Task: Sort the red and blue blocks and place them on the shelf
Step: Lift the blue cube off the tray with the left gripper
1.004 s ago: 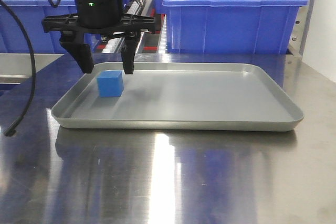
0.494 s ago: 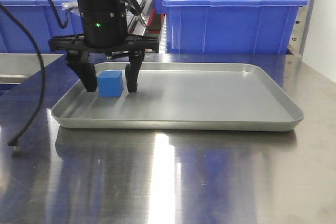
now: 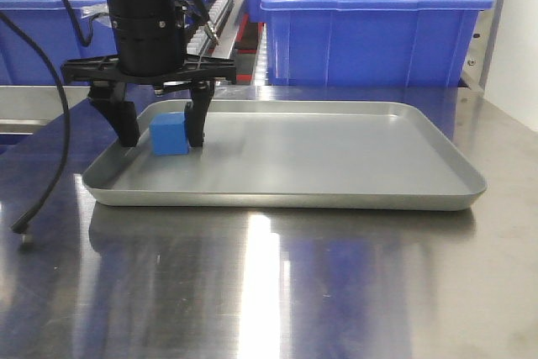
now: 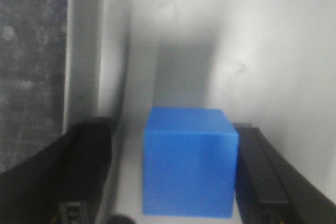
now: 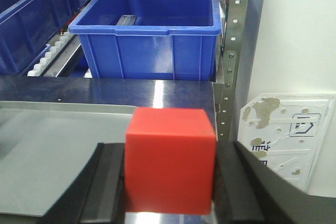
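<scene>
The blue block [image 3: 169,134], a matte, plain-faced cube, sits on the floor of the shallow grey tray [image 3: 471,184], near its left rear corner. The left fingers [image 3: 126,124] stand spread on either side of it: one touches its side and the other leaves a gap. The red block [image 5: 170,163], a cube of the same kind, is clamped between the right fingers [image 5: 107,184]. Part of the tray shows to the left of it. The tray lies on a shiny steel desk [image 3: 336,283]. Behind it, big blue bins [image 3: 370,31] stand on the shelf [image 5: 231,51], which has white rollers [image 5: 47,59]. A white wall is beside the shelf.
</scene>
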